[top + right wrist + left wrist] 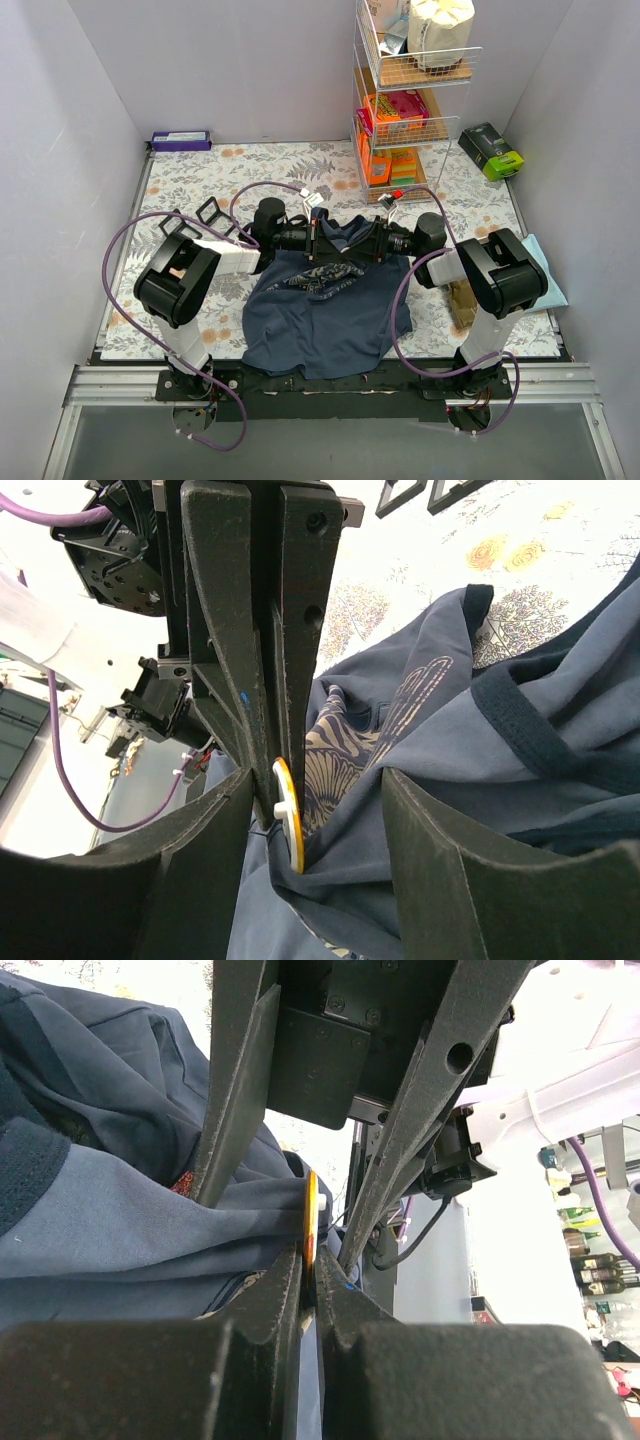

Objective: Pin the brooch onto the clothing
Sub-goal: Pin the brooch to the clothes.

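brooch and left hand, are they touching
Touching. The left wrist view shows the closed left hand pinching the yellow brooch edge-on, with no gap; the right wrist view agrees.

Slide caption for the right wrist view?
Left gripper holds the yellow brooch edge-on at the navy tank top, inside the open right gripper.

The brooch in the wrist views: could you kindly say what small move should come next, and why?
Probably close the right gripper gently. Its jaws stand open either side of the yellow brooch, which the shut left gripper holds edge-on beside a bunched fold of the clothing; closing might press fabric and brooch together.
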Motion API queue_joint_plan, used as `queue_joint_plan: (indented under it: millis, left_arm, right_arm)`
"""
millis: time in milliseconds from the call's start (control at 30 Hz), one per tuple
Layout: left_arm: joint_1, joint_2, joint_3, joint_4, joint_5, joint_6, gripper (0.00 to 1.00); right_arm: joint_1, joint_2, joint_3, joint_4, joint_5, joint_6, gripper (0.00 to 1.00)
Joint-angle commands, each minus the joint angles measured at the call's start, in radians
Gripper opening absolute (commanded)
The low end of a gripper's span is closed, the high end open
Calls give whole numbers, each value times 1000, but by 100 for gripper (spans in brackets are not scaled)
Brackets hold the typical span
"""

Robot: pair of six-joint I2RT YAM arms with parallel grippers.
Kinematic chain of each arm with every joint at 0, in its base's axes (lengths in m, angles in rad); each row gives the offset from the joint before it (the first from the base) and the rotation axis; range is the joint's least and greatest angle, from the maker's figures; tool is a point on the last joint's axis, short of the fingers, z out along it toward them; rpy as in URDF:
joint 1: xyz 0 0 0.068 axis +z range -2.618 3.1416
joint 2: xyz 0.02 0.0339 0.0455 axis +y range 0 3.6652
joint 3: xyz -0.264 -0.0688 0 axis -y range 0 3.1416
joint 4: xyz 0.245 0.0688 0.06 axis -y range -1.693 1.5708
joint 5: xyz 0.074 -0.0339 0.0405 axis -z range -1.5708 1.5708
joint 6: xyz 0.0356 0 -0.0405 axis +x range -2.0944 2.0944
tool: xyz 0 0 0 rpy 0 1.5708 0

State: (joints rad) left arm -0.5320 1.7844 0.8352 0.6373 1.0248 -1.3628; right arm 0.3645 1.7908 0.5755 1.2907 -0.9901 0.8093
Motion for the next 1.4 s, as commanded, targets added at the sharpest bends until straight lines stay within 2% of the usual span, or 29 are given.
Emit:
queue_joint_plan:
  millis: [0, 167, 333, 567, 833, 1133, 1367]
  left_arm:
    - [-5, -11, 27, 53, 41, -22, 0]
    - [7, -14, 19, 36, -15, -44, 0]
    - [18, -80, -69, 139, -117, -51, 0]
    - [18, -79, -169, 364, -282, -147, 0]
    - [7, -77, -231, 484, -462, -173, 0]
    - [-32, -45, -245, 578, -477, -225, 0]
    - [-36, -66, -298, 610, -532, -251, 0]
  right_arm:
    - [2, 9, 24, 102, 8, -15, 63]
    - [2, -40, 12, 41, 33, -53, 66]
    - [-6, -109, -17, -8, 142, -81, 69]
    - [-1, -96, -78, 183, 246, 48, 73]
    - [33, -53, -195, 389, 392, 154, 73]
    - [70, 28, -151, 498, 424, 209, 67]
    - [70, -8, -151, 490, 433, 197, 67]
